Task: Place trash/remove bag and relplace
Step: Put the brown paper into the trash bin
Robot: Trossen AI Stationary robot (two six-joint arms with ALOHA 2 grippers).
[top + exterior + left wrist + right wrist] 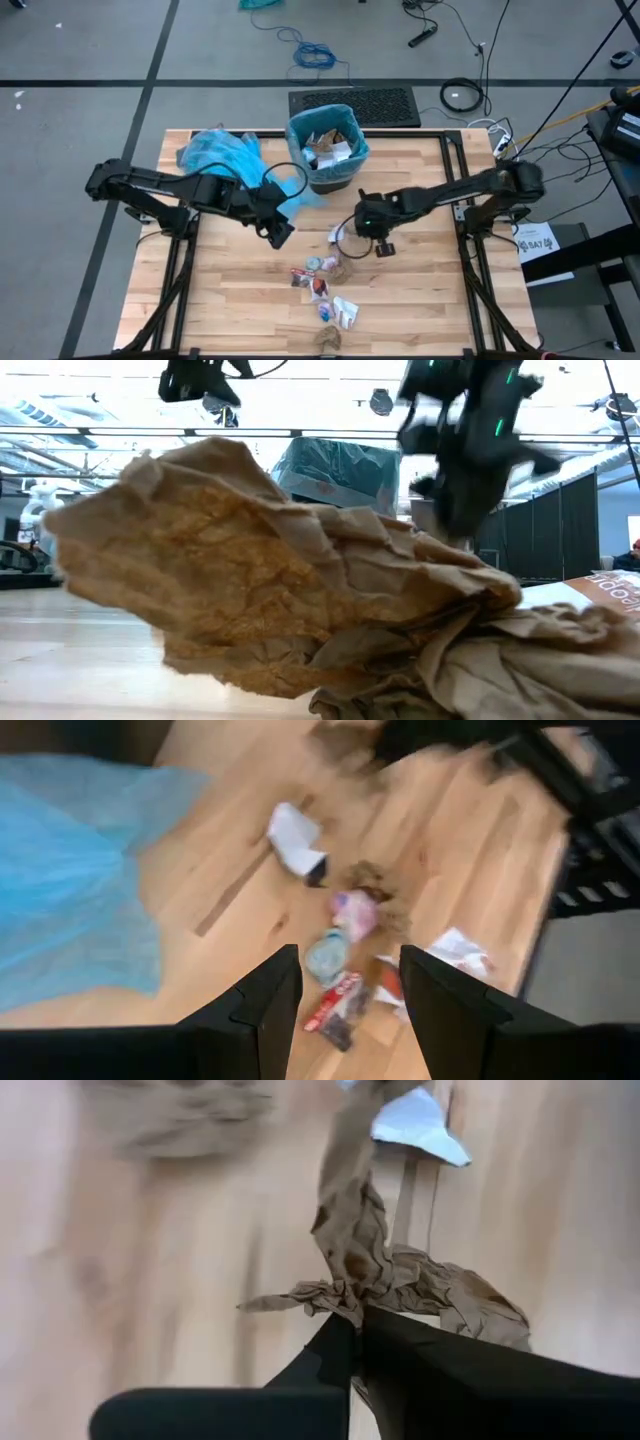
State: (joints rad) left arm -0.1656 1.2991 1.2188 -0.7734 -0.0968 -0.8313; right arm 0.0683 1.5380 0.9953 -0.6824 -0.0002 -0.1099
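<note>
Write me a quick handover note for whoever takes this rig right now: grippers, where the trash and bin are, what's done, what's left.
Right gripper: shut on a brown paper wad, mid-table in front of the bin.
Left gripper: open, empty, above the table beside the loose blue bag.
Bin: at the table's far edge, lined with a blue bag, some trash already inside.
Scraps: several still on the table's near middle, another brown wad at the near edge.
Done: part of the trash binned.
Left: drop the held wad in, bin the rest, pull the full bag, fit the spare.
</note>
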